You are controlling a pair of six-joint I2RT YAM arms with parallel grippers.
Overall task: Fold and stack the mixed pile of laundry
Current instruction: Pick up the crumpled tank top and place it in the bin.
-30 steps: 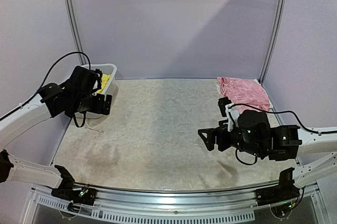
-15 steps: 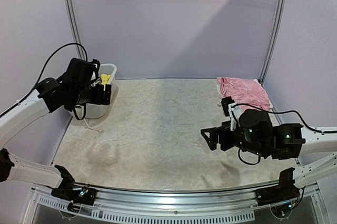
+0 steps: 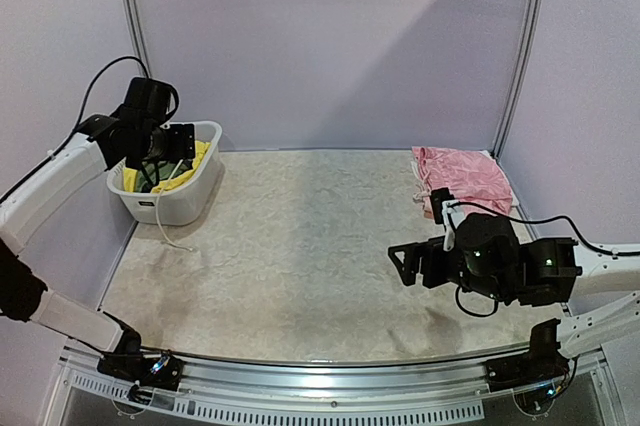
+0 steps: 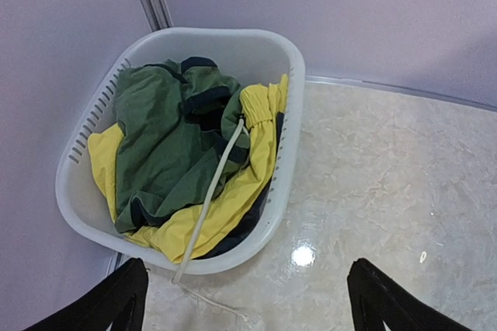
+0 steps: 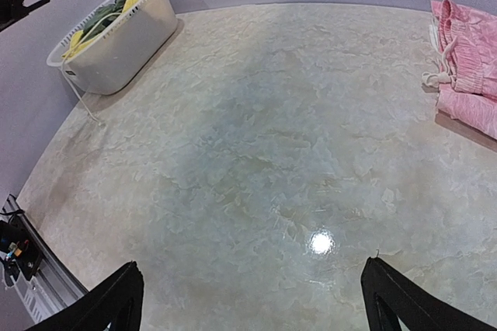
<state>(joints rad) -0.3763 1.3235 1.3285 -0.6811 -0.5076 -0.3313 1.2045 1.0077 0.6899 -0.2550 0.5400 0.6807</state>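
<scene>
Left jaws, spread wide, hang above the white slotted plastic basket (image 4: pixel 221 33) holding an olive-green tank top (image 4: pixel 163 141) on bright yellow drawstring shorts (image 4: pixel 256 162); pinching the top's raised fold should lift it alone; right jaws, also spread, idle far from the basket

pink garment (image 5: pixel 470 59) cut off at right edge

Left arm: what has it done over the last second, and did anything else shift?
The left hand rose and pulled back from in front of the basket. It now hangs open above it, holding nothing, and the green and yellow clothes inside are in plain view. The right hand drifted slightly right, open and empty. The basket and the pink garment stayed put.
</scene>
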